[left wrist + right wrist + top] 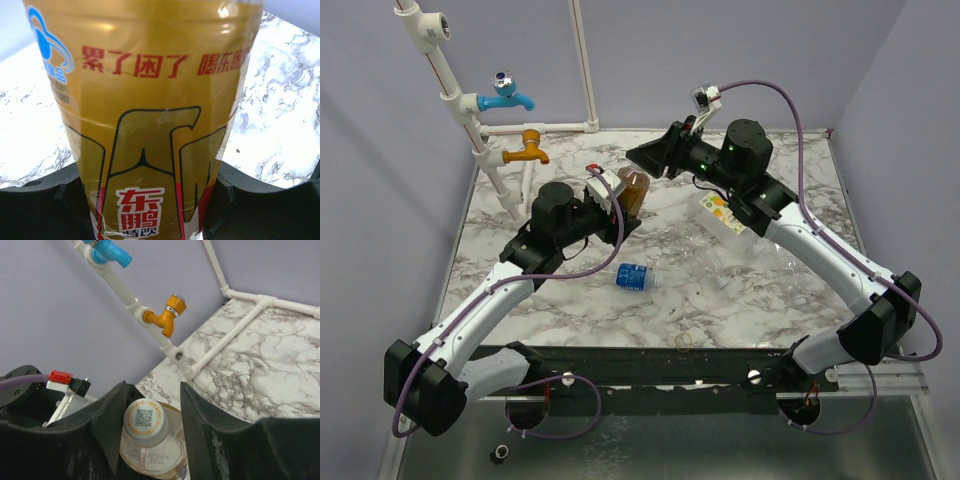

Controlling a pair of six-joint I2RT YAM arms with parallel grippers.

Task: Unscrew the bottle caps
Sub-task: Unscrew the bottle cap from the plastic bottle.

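Two hands on one bottle. Left hand [610,195] clamps amber bottle [150,125] body, rear-centre of tabletop [580,320]. Right hand [152,405] straddles its cap [144,421], fingers [200,420] not yet pinching. Step: loosening this cap. Next: close on cap, twist, left hand bracing.
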